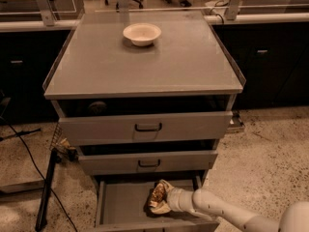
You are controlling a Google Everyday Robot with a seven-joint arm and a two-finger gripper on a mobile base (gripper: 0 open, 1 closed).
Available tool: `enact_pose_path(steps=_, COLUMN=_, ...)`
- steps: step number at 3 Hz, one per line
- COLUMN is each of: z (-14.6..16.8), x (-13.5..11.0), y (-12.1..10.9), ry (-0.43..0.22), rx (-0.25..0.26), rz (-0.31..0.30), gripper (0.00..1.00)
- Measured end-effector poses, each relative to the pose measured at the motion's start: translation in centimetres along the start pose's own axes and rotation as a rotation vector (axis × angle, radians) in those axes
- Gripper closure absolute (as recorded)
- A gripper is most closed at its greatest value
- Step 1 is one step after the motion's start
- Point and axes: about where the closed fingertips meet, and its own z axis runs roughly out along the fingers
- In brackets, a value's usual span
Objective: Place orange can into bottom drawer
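Observation:
The bottom drawer (120, 202) is pulled open at the foot of the grey cabinet, a wide shallow tray. My gripper (159, 197) reaches into it from the lower right on a white arm. It is wrapped around the orange can (157, 194), of which a shiny orange-gold patch shows between the fingers. The can sits low in the drawer, right of its middle; I cannot tell whether it rests on the drawer floor.
Two upper drawers with dark handles (148, 127) stand slightly open above. A white bowl (142, 34) sits on the cabinet top (145, 66). A dark stand and cables (46, 187) lie on the floor at left. Speckled floor lies to the right.

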Motion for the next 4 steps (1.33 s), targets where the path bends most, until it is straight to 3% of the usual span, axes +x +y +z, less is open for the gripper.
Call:
enact_pose_path(steps=2, z=2.7, x=2.9, y=-3.0, ry=-0.017, rx=-0.017, rz=-0.029, gripper=1.0)
enact_pose_path(steps=4, z=5.5, x=6.1, y=-4.0, ry=0.041, rx=-0.076, rz=-0.03, gripper=1.0)
